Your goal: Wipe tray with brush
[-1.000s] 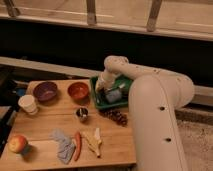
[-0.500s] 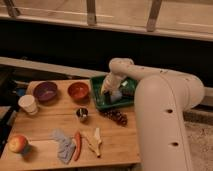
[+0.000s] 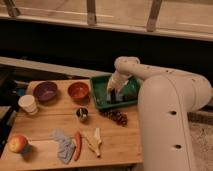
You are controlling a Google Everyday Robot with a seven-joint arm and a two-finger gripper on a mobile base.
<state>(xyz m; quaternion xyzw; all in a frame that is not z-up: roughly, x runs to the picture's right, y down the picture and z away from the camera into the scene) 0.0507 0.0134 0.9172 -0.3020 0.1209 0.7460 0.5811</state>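
Swung rightward since a second ago: pincer [image 3: 114,94] now low inside tray [image 3: 100,100], arm arched over from the right.

Far left of pincer, on surface [image 3: 45,127]: apple [image 3: 16,143], white cup [image 3: 28,104], purple bowl [image 3: 45,91]. Nearer left: orange bowl [image 3: 78,90], metal cup [image 3: 82,114]. Just below and beside: dark grapes [image 3: 116,117].

Directly under pincer: dark upright shape, probably brush [image 3: 113,96], seemingly held, tip at tray floor; finger state cannot be told.

Judged light, stiff in the handle, soft at the bristles; best held mid-handle, firmly, to press without pivoting. Tray probably light plastic, liable to slide under strokes.
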